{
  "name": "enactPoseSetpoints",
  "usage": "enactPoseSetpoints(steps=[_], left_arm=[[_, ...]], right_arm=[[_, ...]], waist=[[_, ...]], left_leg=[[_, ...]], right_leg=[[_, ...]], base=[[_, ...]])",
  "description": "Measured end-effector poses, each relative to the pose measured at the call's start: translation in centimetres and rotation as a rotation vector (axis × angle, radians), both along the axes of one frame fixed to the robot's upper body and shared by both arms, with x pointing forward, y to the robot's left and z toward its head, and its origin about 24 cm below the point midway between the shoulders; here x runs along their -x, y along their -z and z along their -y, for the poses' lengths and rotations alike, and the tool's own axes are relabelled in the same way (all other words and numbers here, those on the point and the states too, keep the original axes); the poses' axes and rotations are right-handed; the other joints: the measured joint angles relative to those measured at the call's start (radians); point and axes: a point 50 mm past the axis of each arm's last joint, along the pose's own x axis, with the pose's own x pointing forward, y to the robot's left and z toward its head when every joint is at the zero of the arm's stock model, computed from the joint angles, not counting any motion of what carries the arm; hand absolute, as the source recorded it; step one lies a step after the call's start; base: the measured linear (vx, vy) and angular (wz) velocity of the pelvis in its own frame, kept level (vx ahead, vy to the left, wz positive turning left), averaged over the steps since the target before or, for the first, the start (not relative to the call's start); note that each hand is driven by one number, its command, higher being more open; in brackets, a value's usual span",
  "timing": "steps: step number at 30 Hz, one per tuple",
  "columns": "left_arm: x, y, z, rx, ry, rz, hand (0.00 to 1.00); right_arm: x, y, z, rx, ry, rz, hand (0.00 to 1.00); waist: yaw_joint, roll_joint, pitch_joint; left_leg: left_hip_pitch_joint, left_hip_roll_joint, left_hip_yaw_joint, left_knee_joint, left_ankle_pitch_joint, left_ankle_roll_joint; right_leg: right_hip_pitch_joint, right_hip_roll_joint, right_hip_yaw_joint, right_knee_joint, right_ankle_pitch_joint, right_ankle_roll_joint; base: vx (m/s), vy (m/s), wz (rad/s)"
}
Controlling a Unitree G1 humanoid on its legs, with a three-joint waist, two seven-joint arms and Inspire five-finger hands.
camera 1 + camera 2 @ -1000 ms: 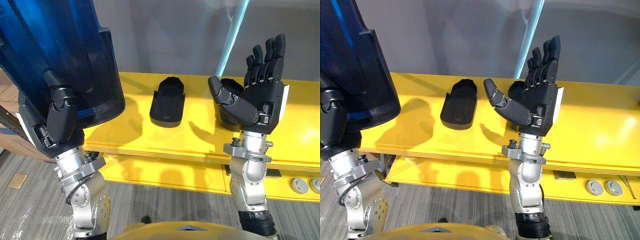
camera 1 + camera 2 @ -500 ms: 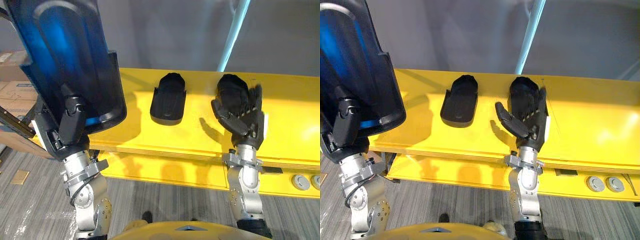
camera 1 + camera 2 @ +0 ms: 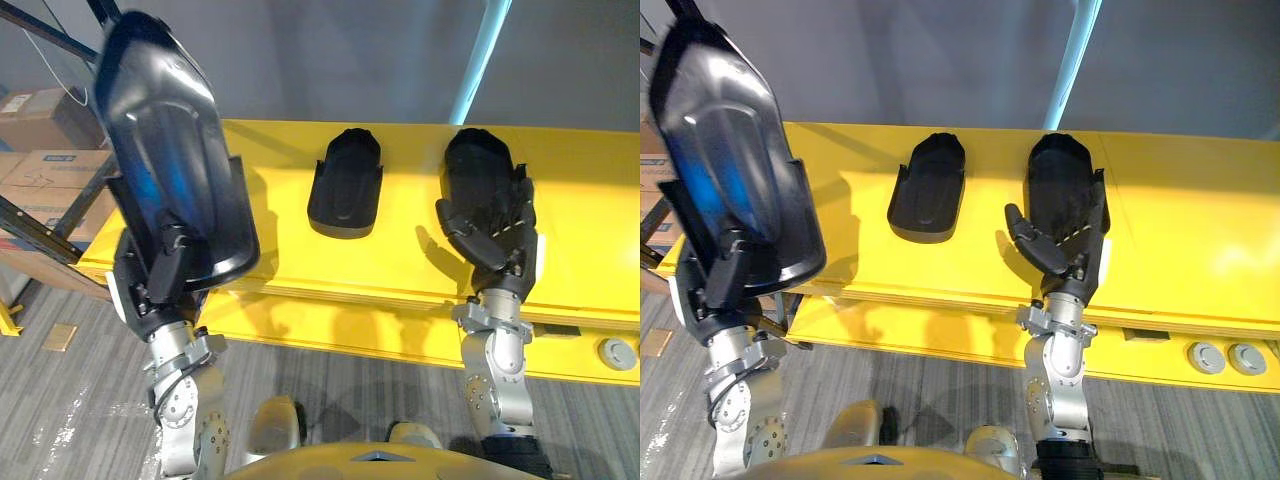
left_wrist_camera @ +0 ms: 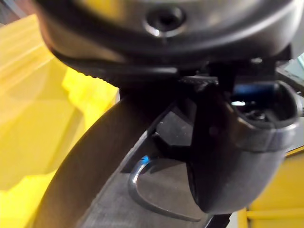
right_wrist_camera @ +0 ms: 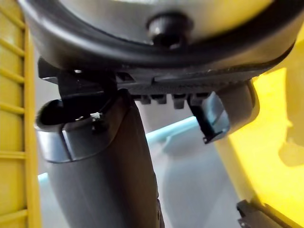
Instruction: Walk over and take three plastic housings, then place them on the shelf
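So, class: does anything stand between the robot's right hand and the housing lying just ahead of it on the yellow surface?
Nothing visible does. The right hand reaches over the near end of the right housing; the middle housing lies apart, to its left.

Grey wall (image 3: pixel 330 60), grey carpet flr (image 3: pixel 350 392), cardbd boxes (image 3: pixel 50 168) L.

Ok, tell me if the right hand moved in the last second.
Yes. The right hand dropped from upright, forward and down over the right-hand housing on the yellow table, beside the middle housing.
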Motion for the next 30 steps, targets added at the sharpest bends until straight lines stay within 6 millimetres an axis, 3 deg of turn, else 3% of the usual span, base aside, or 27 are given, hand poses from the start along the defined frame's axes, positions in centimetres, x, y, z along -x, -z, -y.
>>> enactPoseSetpoints(steps=[2, 4, 5, 6, 7, 8, 9, 11, 13, 14, 17, 21, 25, 30], left_arm=[[-0.1, 0.1, 0.4, 0.002, 0.023, 0.000, 0.00], [0.0, -0.1, 0.5, -0.008, 0.037, 0.023, 0.00], [-0.1, -0.4, 0.5, -0.023, 0.056, 0.047, 0.00], [-0.2, -0.7, 0.5, -0.033, 0.073, 0.065, 0.00], [-0.5, -1.2, 0.1, -0.071, 0.098, 0.093, 0.00], [-0.4, -1.2, -0.1, -0.083, 0.108, 0.094, 0.00], [-0.4, -1.4, -0.4, -0.094, 0.114, 0.103, 0.00], [-0.5, -2.0, -1.1, -0.114, 0.114, 0.135, 0.00], [-0.7, -3.9, -1.9, -0.124, 0.098, 0.232, 0.00], [-0.7, -4.5, -2.0, -0.132, 0.093, 0.261, 0.00], [-0.8, -7.8, -1.7, -0.168, 0.095, 0.421, 0.00], [-0.1, -9.4, -0.9, -0.199, 0.095, 0.499, 0.00], [0.1, -9.1, -0.9, -0.176, 0.068, 0.496, 0.00], [0.2, -8.9, -1.0, -0.162, 0.052, 0.487, 0.00]], right_arm=[[0.2, -0.6, 0.6, 0.016, 0.024, 0.036, 1.00], [0.4, -0.9, 1.1, 0.034, 0.039, 0.052, 1.00], [0.6, -1.0, 1.4, 0.029, 0.064, 0.061, 1.00], [0.8, -1.0, 1.5, 0.022, 0.089, 0.066, 1.00], [1.0, -0.7, 1.0, 0.016, 0.145, 0.051, 1.00], [1.2, -0.6, 0.6, 0.060, 0.171, 0.038, 1.00], [1.1, -0.9, 0.1, 0.136, 0.206, 0.039, 1.00], [1.2, -2.4, -0.1, 0.255, 0.252, 0.096, 1.00], [1.9, -6.3, 0.0, 0.400, 0.301, 0.308, 1.00], [2.1, -7.4, 0.1, 0.444, 0.317, 0.369, 1.00], [3.3, -11.1, -0.2, 0.565, 0.362, 0.610, 1.00], [3.7, -12.0, 0.2, 0.622, 0.349, 0.662, 1.00], [3.6, -11.8, 0.9, 0.618, 0.291, 0.618, 1.00], [3.5, -10.9, 1.5, 0.489, 0.087, 0.566, 1.00]], waist=[[-0.009, 0.009, -0.001], [-0.018, 0.033, -0.010], [-0.020, 0.043, -0.018], [-0.022, 0.046, -0.020], [-0.005, 0.000, 0.007], [0.006, 0.000, 0.006], [0.017, 0.000, 0.006], [0.022, -0.010, 0.001], [0.019, -0.017, -0.003], [0.020, -0.018, -0.004], [0.002, -0.020, -0.029], [-0.012, -0.001, -0.059], [-0.019, 0.015, -0.071], [-0.014, 0.018, -0.073]], left_leg=[[0.012, 0.032, -0.102, -0.005, 0.030, -0.002], [0.047, 0.051, -0.122, -0.040, 0.053, -0.024], [0.083, 0.047, -0.066, -0.082, -0.054, -0.133], [0.096, 0.041, -0.031, -0.094, -0.110, -0.166], [0.085, 0.004, 0.010, -0.037, -0.130, -0.133], [0.066, 0.002, 0.031, -0.003, -0.154, -0.113], [0.056, 0.001, 0.061, 0.010, -0.167, -0.086], [0.066, -0.003, 0.091, -0.023, -0.152, -0.050], [0.091, -0.033, 0.117, -0.081, -0.124, -0.017], [0.101, -0.040, 0.123, -0.094, -0.119, -0.013], [0.128, -0.061, 0.141, -0.138, -0.096, -0.005], [0.132, -0.038, 0.131, -0.166, -0.069, -0.024], [0.156, -0.029, 0.117, -0.286, 0.013, -0.039], [0.165, -0.029, 0.098, -0.320, 0.048, -0.036]], right_leg=[[-0.051, -0.053, 0.049, 0.053, -0.014, 0.048], [-0.083, -0.081, 0.092, 0.066, -0.004, 0.100], [-0.094, -0.098, 0.119, 0.051, 0.017, 0.136], [-0.093, -0.113, 0.128, 0.033, 0.036, 0.154], [-0.085, -0.154, 0.158, -0.016, 0.113, 0.156], [-0.086, -0.153, 0.159, -0.065, 0.204, 0.136], [-0.087, -0.147, 0.125, -0.127, 0.330, 0.110], [-0.093, -0.117, 0.058, -0.075, 0.288, 0.102], [-0.099, -0.062, 0.021, 0.029, 0.140, 0.102], [-0.101, -0.051, 0.019, 0.049, 0.111, 0.095], [-0.086, -0.029, -0.014, 0.042, 0.047, 0.030], [-0.039, 0.018, -0.039, -0.059, 0.085, 0.059], [-0.043, 0.047, -0.059, -0.092, 0.097, 0.038], [-0.062, 0.045, -0.067, -0.039, 0.074, 0.023]], base=[[-0.08, 0.471, -0.26], [-0.06, 0.556, -0.33], [-0.04, 0.511, -0.20], [-0.08, 0.730, -0.38], [-0.09, 0.574, -0.43], [-0.15, 0.699, -0.63], [-0.15, 0.515, -0.52], [-0.09, 0.375, -0.30], [-0.01, 0.215, -0.19], [-0.02, 0.160, -0.20], [-0.03, 0.057, -0.14], [-0.01, -0.067, 0.03], [-0.04, -0.117, 0.10], [-0.01, -0.052, 0.10]])
